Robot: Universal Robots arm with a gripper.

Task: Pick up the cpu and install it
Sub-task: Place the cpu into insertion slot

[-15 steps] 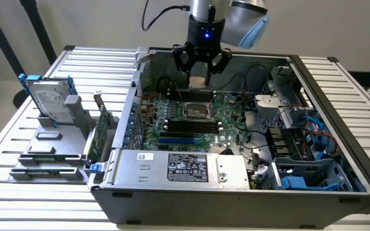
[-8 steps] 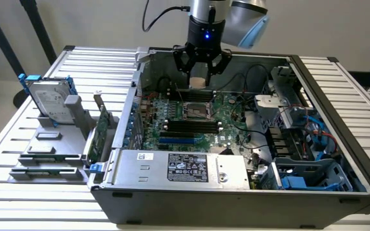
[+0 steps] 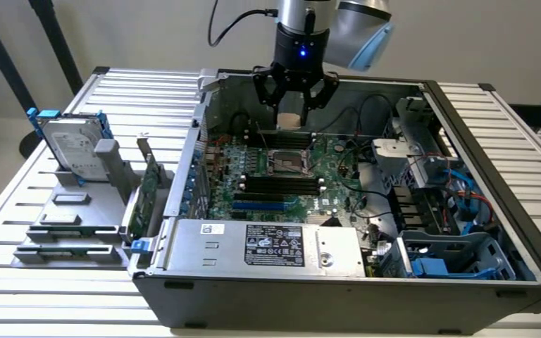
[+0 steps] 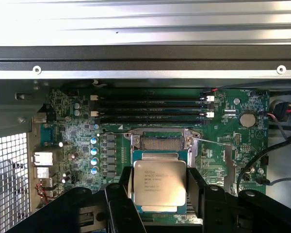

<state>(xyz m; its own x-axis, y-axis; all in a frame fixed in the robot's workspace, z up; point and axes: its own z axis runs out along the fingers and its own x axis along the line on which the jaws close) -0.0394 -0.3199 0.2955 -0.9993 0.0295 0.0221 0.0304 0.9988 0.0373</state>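
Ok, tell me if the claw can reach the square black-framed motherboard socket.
Probably yes: the claw, gripping the flat silver-grey square chip, hangs above the black-framed socket with nothing between them.

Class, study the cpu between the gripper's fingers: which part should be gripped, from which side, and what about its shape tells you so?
Grip the cpu by two opposite thin edges, coming down from above its metal top. It is flat, thin and level, so only its edges offer parallel faces. The gripper holds it so, fingers flanking it.
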